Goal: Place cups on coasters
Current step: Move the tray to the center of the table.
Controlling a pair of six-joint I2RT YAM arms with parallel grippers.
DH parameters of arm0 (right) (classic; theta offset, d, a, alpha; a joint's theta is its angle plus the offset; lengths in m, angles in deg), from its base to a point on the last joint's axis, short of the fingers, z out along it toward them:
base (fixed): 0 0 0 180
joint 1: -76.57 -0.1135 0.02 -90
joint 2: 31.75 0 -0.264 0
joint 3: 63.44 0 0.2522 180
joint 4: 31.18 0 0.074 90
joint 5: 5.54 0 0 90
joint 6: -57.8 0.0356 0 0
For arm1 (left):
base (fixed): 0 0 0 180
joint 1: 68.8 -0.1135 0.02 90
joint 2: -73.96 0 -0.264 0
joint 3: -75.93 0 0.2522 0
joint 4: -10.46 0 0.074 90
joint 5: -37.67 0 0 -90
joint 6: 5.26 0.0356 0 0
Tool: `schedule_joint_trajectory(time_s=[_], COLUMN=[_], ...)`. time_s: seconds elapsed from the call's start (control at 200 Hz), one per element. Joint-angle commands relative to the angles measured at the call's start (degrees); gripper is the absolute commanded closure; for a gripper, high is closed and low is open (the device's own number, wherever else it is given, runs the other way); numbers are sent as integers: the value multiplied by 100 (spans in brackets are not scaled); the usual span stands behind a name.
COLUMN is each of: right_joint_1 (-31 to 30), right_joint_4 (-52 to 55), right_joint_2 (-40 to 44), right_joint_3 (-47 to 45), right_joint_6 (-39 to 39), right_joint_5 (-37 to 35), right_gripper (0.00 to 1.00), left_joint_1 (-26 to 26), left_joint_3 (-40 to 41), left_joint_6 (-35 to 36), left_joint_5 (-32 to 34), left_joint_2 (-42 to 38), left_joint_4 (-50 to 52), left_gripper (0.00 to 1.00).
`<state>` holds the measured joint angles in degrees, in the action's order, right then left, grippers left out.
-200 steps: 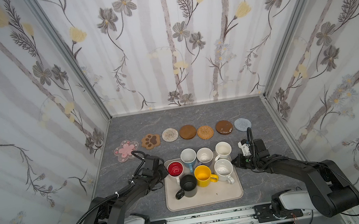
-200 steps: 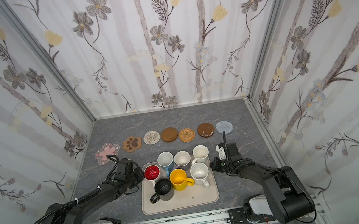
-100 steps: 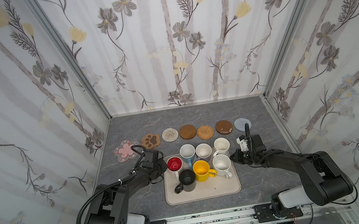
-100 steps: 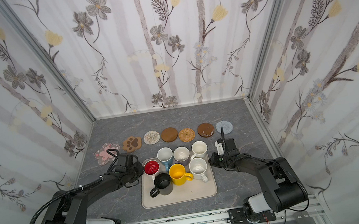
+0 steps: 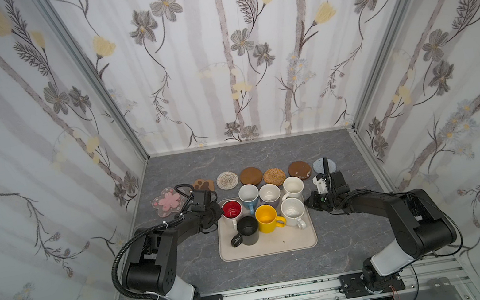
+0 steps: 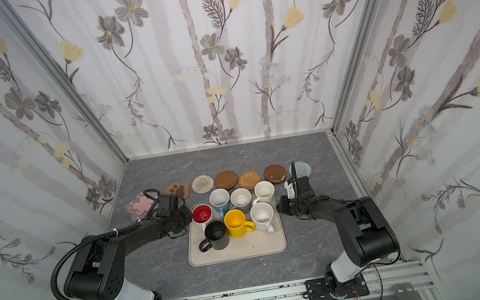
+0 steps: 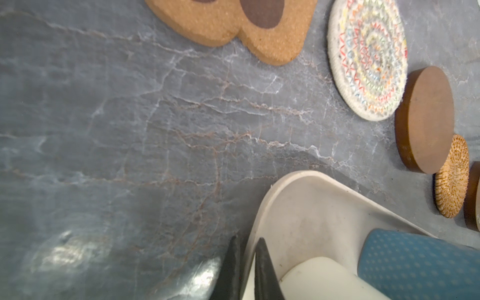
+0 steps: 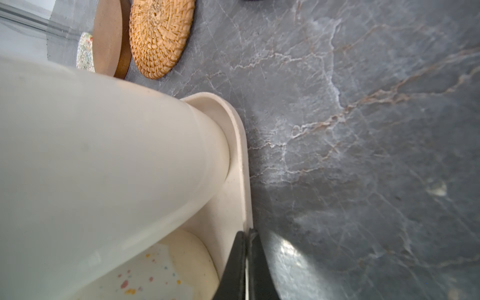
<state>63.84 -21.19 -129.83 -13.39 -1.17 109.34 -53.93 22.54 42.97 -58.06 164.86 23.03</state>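
Seven upright cups (image 5: 266, 217) crowd the beige tray (image 5: 278, 241). The left claw (image 7: 248, 240) and right claw (image 8: 246, 233) pinch its side rims. There's open bench (image 5: 249, 156) beyond the coasters (image 5: 251, 175).

Papered booth around a grey marbled desk (image 5: 243, 156)

Three walls (image 5: 228, 62) carry pale striped wallpaper with grey and yellow flowers on long stems. Bare aluminium posts (image 5: 92, 79) stand in both back corners. The desk is dark grey with pale and rusty veins, evenly lit. A slotted metal rail (image 5: 270, 294) runs along its near edge.
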Motion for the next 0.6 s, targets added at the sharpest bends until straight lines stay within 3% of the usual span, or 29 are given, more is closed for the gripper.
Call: schedule_joint_trajectory(time_s=[0.0, 0.175, 0.28, 0.595], right_joint_1=[-1, 32, 34, 43], right_joint_4=[-197, -165, -118, 354], right_joint_2=[-50, 14, 152, 1026], right_joint_3=[136, 155, 100, -55], right_joint_6=[-31, -4, 7, -94], right_joint_5=[733, 621, 519, 122], right_gripper=[100, 74, 65, 62], left_joint_1=[-57, -124, -172, -204], left_joint_3=[-89, -80, -34, 0], left_joint_6=[-568, -559, -551, -250], left_joint_5=[96, 38, 46, 324], left_joint_2=[40, -116, -277, -1070], left_joint_4=[-593, -575, -534, -33], left_gripper=[100, 97, 79, 27])
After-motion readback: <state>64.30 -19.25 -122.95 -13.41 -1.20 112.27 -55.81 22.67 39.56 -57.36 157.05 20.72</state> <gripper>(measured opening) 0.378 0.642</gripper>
